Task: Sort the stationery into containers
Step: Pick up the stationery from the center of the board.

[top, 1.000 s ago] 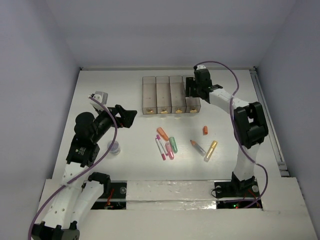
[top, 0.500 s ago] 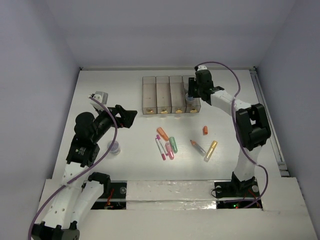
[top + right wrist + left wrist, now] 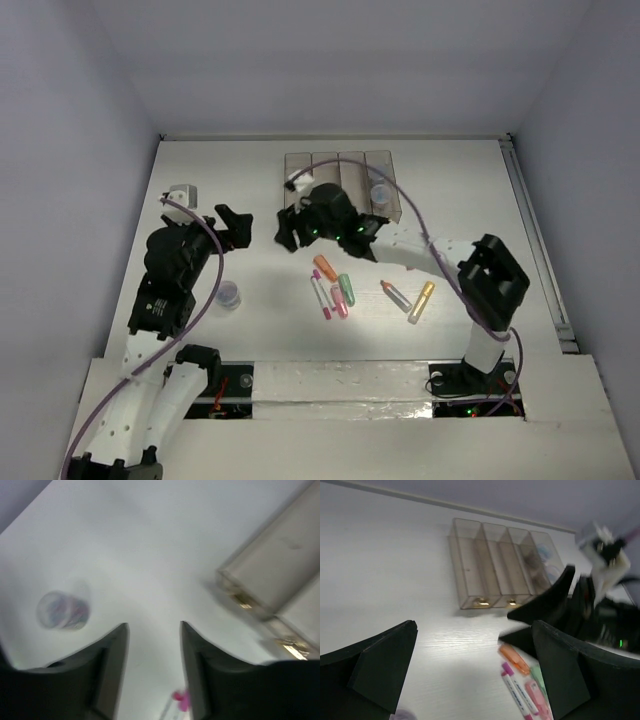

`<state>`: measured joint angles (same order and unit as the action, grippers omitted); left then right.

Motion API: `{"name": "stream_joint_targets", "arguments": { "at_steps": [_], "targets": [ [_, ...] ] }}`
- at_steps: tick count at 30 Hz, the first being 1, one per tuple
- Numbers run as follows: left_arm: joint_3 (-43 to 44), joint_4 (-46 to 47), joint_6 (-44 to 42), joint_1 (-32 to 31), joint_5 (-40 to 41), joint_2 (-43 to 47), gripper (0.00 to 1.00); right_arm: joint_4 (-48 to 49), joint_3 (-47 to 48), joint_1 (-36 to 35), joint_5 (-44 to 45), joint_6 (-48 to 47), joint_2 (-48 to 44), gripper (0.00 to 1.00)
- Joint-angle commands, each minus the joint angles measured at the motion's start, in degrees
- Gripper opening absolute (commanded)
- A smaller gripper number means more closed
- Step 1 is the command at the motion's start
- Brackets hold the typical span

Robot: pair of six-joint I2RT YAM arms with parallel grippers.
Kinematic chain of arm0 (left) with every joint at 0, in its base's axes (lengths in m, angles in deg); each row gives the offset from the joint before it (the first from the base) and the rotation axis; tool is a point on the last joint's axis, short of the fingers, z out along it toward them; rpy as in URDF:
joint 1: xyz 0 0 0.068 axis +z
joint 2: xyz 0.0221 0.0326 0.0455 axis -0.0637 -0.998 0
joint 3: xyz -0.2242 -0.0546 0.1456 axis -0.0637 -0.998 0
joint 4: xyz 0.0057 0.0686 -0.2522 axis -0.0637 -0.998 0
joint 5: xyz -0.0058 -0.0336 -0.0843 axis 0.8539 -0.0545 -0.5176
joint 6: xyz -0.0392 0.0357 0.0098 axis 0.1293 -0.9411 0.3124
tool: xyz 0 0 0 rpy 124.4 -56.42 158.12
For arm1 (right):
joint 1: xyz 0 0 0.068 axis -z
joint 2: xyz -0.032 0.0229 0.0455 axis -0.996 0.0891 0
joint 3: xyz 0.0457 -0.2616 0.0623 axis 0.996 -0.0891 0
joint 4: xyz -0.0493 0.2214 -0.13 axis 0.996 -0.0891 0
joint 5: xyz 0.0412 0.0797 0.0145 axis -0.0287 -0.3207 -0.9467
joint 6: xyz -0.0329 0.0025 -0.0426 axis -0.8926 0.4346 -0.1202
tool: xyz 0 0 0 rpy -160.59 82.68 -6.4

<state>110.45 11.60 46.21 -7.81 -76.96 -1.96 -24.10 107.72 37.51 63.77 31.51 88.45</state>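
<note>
Your right gripper (image 3: 288, 228) is stretched well across to the left, its fingers apart with nothing between them. It sits just beside the left gripper (image 3: 238, 225), whose fingers are also spread wide and empty. That closeness is your main hazard: if either arm moves toward the other, they could knock together. The loose jar (image 3: 228, 294) stands on the table (image 3: 200, 180) at the left, nearer than both grippers. It is round and looks smooth, so a pinch off its middle could squirt it away or tip it. Your right forearm lies across the near front of the bins (image 3: 298, 170), just beyond the cluster of markers (image 3: 335, 288), so a low sweep could shove the bins or scatter those sticks. Both wrist views are blurred, so judge your clearance from the top view.
</note>
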Motion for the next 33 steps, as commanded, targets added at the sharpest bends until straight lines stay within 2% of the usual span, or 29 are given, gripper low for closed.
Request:
{"name": "stream_joint_targets", "arguments": {
  "at_steps": [1, 4, 7, 11, 17, 21, 24, 27, 28, 29, 30, 31, 33],
  "targets": [
    [3.76, -1.88, 0.35, 1.0, 12.58, 2.54, 0.99, 2.85, 3.38, -5.26, -3.76, -2.14, 3.71, 0.71],
    [4.46, -3.2, 1.49, 1.0, 19.17, 4.39, 0.99, 2.95, 6.36, -9.92, -4.9, -3.55, 7.49, 0.88],
    [5.52, -5.48, 3.68, 1.53, 26.97, 5.01, 0.99, 3.12, 9.27, -13.6, -5.61, -4.25, 11.52, 0.96],
    [6.57, -7.51, 6.76, 2.06, 33.86, 5.54, 0.99, 1.03, 14.26, -17.13, -4.74, -5.48, 16.97, 0.99],
    [6.22, -7.16, 7.47, 2.06, 33.52, 5.62, 0.99, -8.81, 27.34, -21.43, 0.53, -9.96, 26.81, 0.99],
    [6.14, -6.9, 7.47, 2.06, 33.08, 5.36, 0.99, -12.7, 32.56, -22.76, 2.55, -12.77, 30.86, 0.99],
    [5.96, -6.9, 7.29, 2.06, 32.38, 5.89, 0.99, -12.88, 33.79, -23.38, 5.88, -13.31, 32.36, 0.95],
    [6.05, -6.55, 7.03, 2.06, 31.85, 5.45, 0.99, -12.26, 33.71, -23.38, 7.92, -12.61, 32.37, 0.82],
    [6.13, -6.46, 7.03, 2.06, 30.98, 5.27, 0.99, -12.0, 33.53, -23.38, 8.53, -12.52, 32.11, 0.7],
    [6.05, -6.46, 7.03, 2.06, 30.62, 5.36, 0.99, -11.56, 33.18, -23.38, 9.23, -12.26, 31.84, 0.64],
    [5.96, -6.46, 6.94, 2.06, 30.27, 5.45, 0.99, -11.21, 32.83, -23.38, 9.93, -11.91, 31.84, 0.64],
    [5.96, -6.37, 6.85, 2.06, 29.92, 5.45, 0.99, -10.34, 31.96, -23.38, 11.07, -11.64, 30.54, 0.53],
    [5.96, -6.11, 6.85, 2.06, 29.39, 5.1, 0.99, -9.8, 30.64, -23.38, 13.1, -9.28, 29.04, 0.51]
  ]
}}
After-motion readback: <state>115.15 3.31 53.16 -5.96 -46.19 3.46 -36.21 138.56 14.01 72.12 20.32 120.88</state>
